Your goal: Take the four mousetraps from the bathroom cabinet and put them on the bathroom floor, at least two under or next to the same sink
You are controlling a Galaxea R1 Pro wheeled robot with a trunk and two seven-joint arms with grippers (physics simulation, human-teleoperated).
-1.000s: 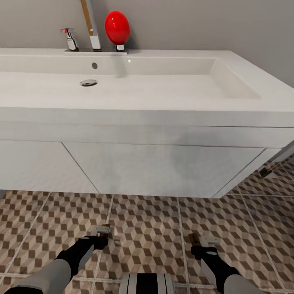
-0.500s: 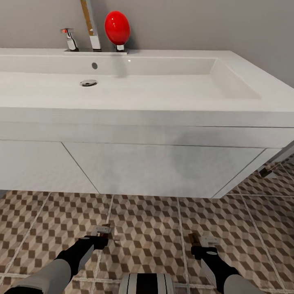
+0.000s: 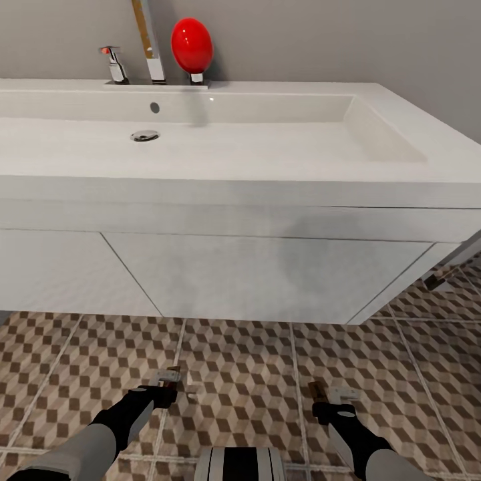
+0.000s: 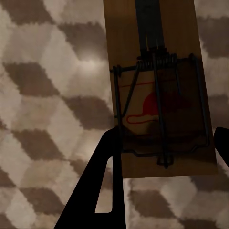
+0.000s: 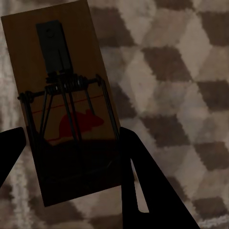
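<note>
1. The bathroom floor, tiled in a brown, beige and white cube pattern with pale grout lines, was spread in front of the white two-door vanity, on which the bathroom sink with its chrome tap and a red egg-shaped object was carried.

2. Both arms were held low, near the tiles and just short of the vanity front, which was judged to suit the requirement that two traps lie beside or under this sink.

3. The left gripper was seen in its wrist view with its jaws set on either long edge of a mousetrap, the board lying between the dark fingers; it appeared to be clamped, though contact at the far edge was only partly shown.

4. The right gripper was likewise seen with a second mousetrap gripped across its width, the jaws closed only as far as the board allowed.

5. Each board was held flat, spring side towards the camera, over the tiles, so that it could be judged ready for release without tipping.

6. Whether either board already touched the floor could not be told.
</note>
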